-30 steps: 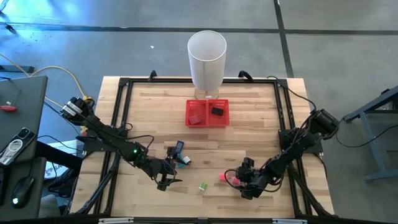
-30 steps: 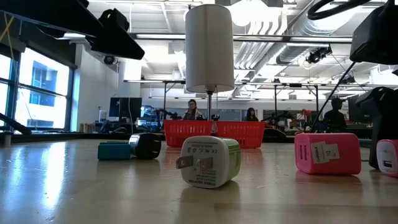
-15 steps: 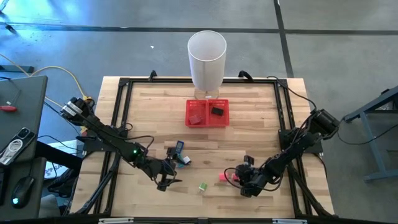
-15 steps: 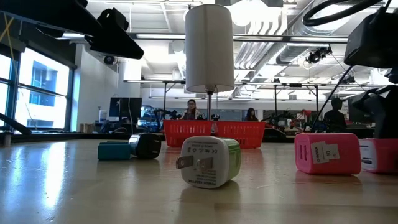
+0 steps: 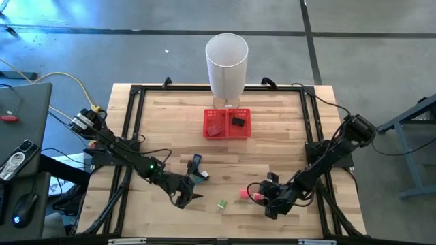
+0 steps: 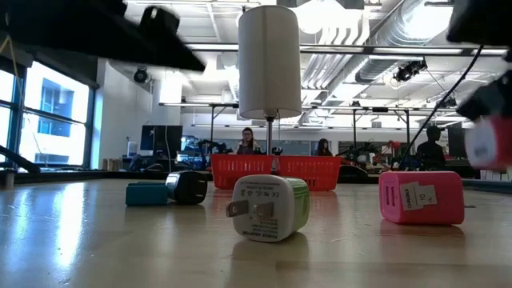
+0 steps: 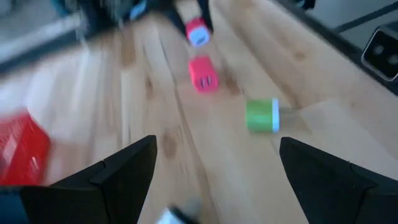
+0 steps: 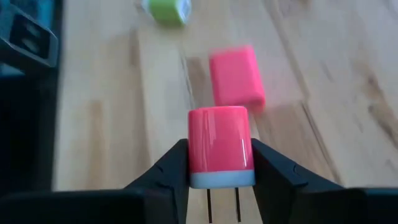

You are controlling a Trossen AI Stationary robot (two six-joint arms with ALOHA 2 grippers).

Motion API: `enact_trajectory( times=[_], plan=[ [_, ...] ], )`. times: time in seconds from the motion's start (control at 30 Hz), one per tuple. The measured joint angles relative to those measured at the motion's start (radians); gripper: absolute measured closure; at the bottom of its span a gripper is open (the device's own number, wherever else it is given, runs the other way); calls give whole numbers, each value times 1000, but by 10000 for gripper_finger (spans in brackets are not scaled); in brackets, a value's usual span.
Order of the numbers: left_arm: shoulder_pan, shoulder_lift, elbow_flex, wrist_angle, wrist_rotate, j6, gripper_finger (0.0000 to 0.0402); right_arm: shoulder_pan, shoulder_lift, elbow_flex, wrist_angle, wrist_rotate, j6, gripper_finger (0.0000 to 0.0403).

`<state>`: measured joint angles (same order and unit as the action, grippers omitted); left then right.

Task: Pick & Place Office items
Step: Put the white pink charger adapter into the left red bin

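Red-and-white plug block (image 8: 221, 147), one of the office items: we count it as clamped between the fingers of the right claw (image 8: 221, 163), prongs pointing back toward the wrist, at about five o'clock on the bench (image 5: 272, 129). In the low view it hangs clear of the wood at the right edge, so we judge it lifted.

Pink block (image 5: 244, 194): lying flat on the bench just beside the right claw, on its nine o'clock side.

Green-and-white block (image 5: 222, 203): on its side at about six o'clock, apart from the pink one.

Blue, dark and teal pieces (image 5: 197, 168): a close cluster at about seven o'clock, next to the left claw (image 7: 211, 171), which we find wide open and holding nothing, poised well above the wood.

Red mesh tray (image 5: 227, 123): near the centre toward twelve o'clock, with a red piece in one compartment and a dark piece in the other; white lamp (image 5: 226, 64) behind it.

Step in hand, by our reckoning: the pick is made and the carry is due. The next move calls for a steady grip while travelling toward twelve o'clock, over the tray rim, with release inside a compartment.
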<state>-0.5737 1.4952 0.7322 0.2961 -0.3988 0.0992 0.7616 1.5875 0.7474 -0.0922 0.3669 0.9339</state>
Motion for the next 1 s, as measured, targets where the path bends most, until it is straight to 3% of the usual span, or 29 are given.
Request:
enact_trajectory(
  times=[0.17,0.53,0.63,0.83,1.0],
  plan=[
    [-1,0,0,113,1,189,70,4,-23,45,21,47,-66,282],
    [4,6,0,241,2,363,70,4,-24,56,370,205,-478,282],
    [-10,21,0,315,9,466,70,2,-25,57,466,184,-573,282],
    [-55,61,0,450,13,644,70,-18,-2,58,602,101,-595,282],
    [-63,83,0,481,2,676,70,-54,55,58,733,5,-582,282]
  ],
)
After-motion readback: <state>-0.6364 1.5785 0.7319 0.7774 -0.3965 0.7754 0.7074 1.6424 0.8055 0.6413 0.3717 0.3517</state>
